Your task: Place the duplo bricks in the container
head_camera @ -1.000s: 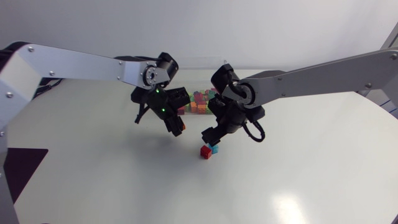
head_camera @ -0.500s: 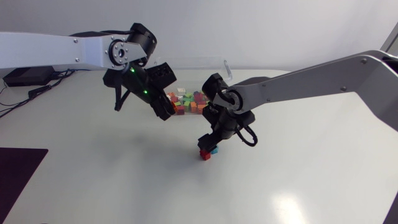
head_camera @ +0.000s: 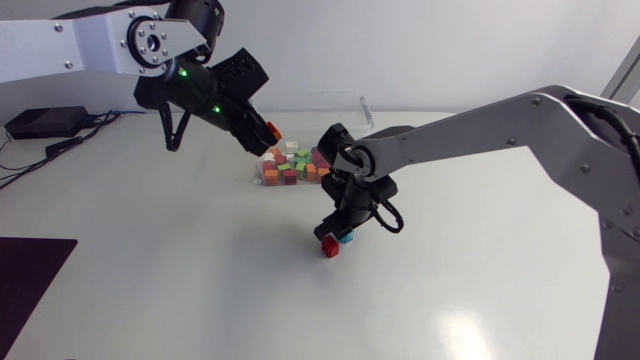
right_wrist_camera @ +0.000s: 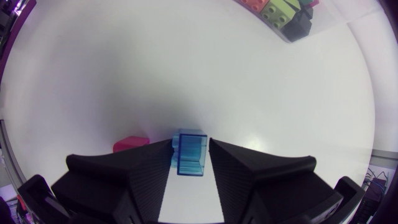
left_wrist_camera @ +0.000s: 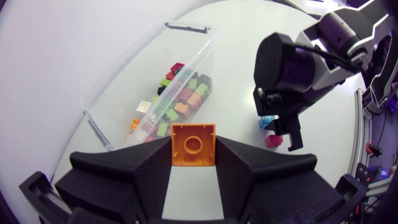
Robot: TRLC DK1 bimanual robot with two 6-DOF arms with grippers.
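Observation:
A clear plastic container [head_camera: 262, 176] holding several coloured duplo bricks [head_camera: 295, 165] stands at the back middle of the table. My left gripper [head_camera: 262, 133] hangs in front of its left end, shut on an orange brick [head_camera: 272, 131]; in the left wrist view that orange brick [left_wrist_camera: 193, 145] sits between the fingers, with the container [left_wrist_camera: 186, 43] below and ahead. My right gripper [head_camera: 337, 232] is down at the table in front of the container, its fingers pressed on both sides of a blue brick [right_wrist_camera: 191, 152]. A red brick [head_camera: 329, 246] lies right beside it, also visible as the red brick [right_wrist_camera: 130, 143] next to the left finger.
A black mat [head_camera: 30, 275] covers the table's front left corner. White tabletop stretches out in front of and to the right of the two loose bricks.
My left arm rose and swung back-left with the orange brick, which now hangs in front of the container's end. My right gripper sank onto the blue brick and its fingers came together on it.

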